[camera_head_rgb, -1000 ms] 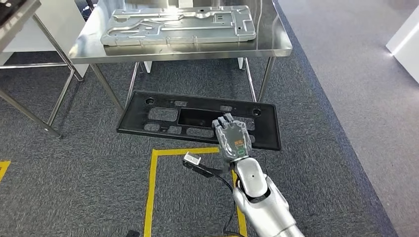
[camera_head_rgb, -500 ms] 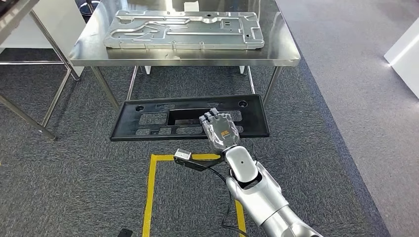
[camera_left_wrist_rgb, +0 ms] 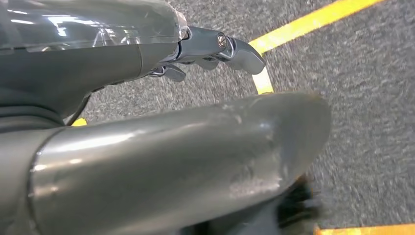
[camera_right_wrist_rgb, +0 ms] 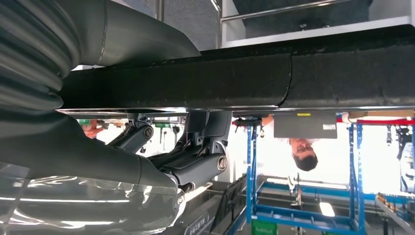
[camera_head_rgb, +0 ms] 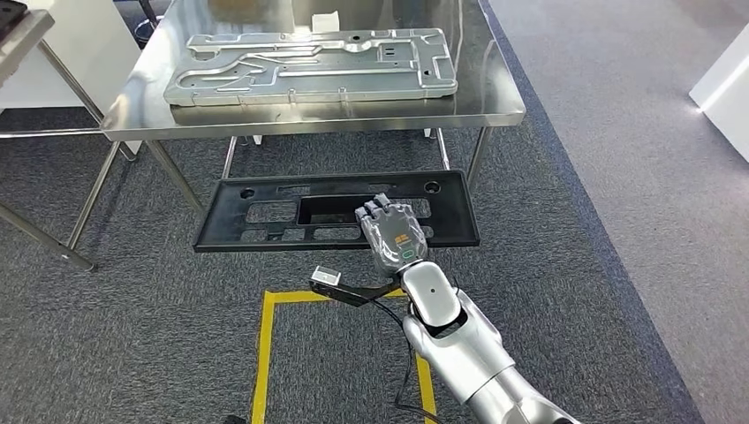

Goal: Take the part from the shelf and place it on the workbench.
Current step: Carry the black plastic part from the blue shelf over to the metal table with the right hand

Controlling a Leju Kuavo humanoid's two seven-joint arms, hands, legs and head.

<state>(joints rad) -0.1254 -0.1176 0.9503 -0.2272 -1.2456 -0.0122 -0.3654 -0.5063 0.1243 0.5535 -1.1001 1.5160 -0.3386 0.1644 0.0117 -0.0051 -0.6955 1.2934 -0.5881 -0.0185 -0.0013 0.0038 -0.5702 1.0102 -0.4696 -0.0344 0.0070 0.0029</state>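
The part is a long flat black plastic panel [camera_head_rgb: 265, 212] with several cut-outs. My right hand [camera_head_rgb: 395, 234] grips its near edge right of the middle and holds it level above the carpet. It hangs just in front of the steel workbench [camera_head_rgb: 309, 124] and lower than the top. In the right wrist view the panel's edge [camera_right_wrist_rgb: 293, 78] runs across the picture, with my fingers [camera_right_wrist_rgb: 195, 166] hooked around it. My left hand [camera_left_wrist_rgb: 147, 147] hangs over the carpet, fingers [camera_left_wrist_rgb: 230, 46] spread, holding nothing.
A large silver stamped metal plate [camera_head_rgb: 309, 64] lies on the workbench top. A second steel table [camera_head_rgb: 18, 26] stands at the far left. Yellow tape [camera_head_rgb: 261, 353] marks the carpet near me. A person [camera_right_wrist_rgb: 303, 154] stands far off by blue racks [camera_right_wrist_rgb: 252, 171].
My right hand has swung the black panel from a slant to level and parallel with the bench's front edge. The view has shifted a little, so the bench sits differently in the picture.
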